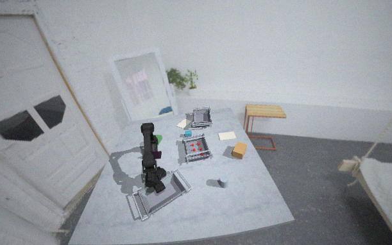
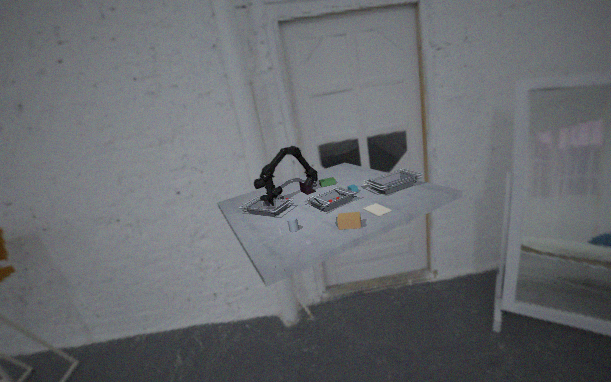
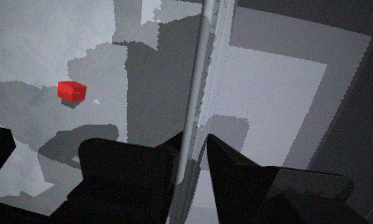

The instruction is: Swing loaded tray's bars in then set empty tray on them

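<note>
Gripper clamps narrowly on the empty tray wall at 7 o'clock of the loaded tray — lift and stacking remain.

A lived-in home room: panelled white door, leaning mirror, potted plant, wooden side table.
</note>
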Robot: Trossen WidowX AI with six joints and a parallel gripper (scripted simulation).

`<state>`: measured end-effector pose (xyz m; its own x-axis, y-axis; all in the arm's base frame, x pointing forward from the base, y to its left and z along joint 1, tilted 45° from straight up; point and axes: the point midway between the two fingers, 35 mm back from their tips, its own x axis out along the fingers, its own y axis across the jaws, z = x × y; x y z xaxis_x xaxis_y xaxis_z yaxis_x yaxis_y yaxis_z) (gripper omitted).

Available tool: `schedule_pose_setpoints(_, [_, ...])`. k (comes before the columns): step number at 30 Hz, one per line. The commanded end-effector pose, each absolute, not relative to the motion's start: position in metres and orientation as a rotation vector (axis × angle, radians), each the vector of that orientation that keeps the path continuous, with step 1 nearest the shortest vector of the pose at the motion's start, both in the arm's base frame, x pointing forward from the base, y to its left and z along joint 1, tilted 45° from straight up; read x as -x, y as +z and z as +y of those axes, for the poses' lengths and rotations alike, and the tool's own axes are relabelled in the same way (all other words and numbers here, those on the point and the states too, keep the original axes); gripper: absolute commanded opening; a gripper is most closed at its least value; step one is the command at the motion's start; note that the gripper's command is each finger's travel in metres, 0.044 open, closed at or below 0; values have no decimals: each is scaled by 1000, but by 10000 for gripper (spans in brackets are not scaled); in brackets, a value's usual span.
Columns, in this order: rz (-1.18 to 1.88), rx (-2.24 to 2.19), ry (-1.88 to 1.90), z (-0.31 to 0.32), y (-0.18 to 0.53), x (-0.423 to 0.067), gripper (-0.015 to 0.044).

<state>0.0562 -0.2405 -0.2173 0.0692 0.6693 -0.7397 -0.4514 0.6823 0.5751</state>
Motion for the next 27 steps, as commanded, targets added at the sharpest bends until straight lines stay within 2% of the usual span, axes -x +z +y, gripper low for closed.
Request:
schedule_pose_setpoints(1, [1239, -220, 859, -242, -214, -56, 8])
schedule_pose_setpoints(14, [1240, -220, 859, -290, -162, -51, 0])
schedule_pose_setpoints(27, [1240, -220, 859, -293, -159, -50, 0])
